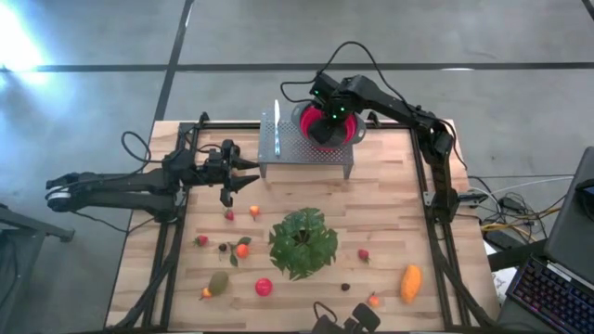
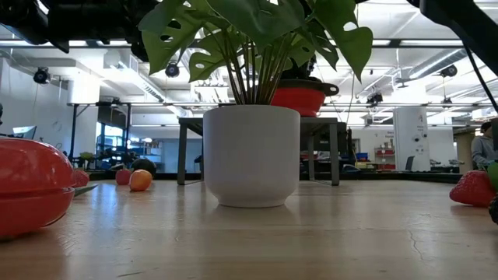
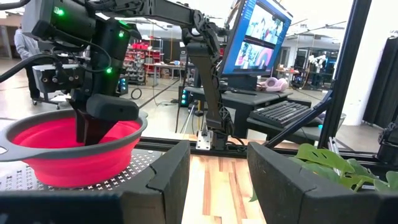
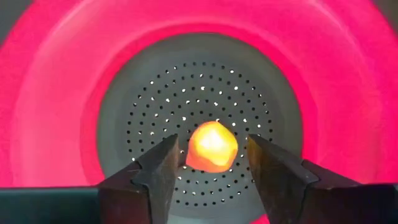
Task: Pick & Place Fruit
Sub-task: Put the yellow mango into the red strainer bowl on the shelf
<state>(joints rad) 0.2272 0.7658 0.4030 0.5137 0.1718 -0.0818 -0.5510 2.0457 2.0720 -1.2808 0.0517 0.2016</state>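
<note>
Orange fruit sits in the colander bowl, right tool over it

The small orange fruit (image 4: 211, 147) lies on the red colander bowl's (image 4: 56, 93) perforated floor, between the spread fingers of the right tool (image 4: 211, 163) directly above. The left tool (image 1: 243, 176), also spread, waits nearer the loose fruit on the bench (image 1: 390, 186).

A grey floor (image 1: 93, 37) crossed by dark lines, ceiling lights (image 2: 436, 23) overhead, a monitor (image 3: 258, 37) above a desk.

A robotics lab: open hall with ceiling strip lights (image 2: 70, 58), monitor (image 3: 258, 34), keyboard (image 3: 283, 112), concrete floor (image 1: 93, 93).
</note>
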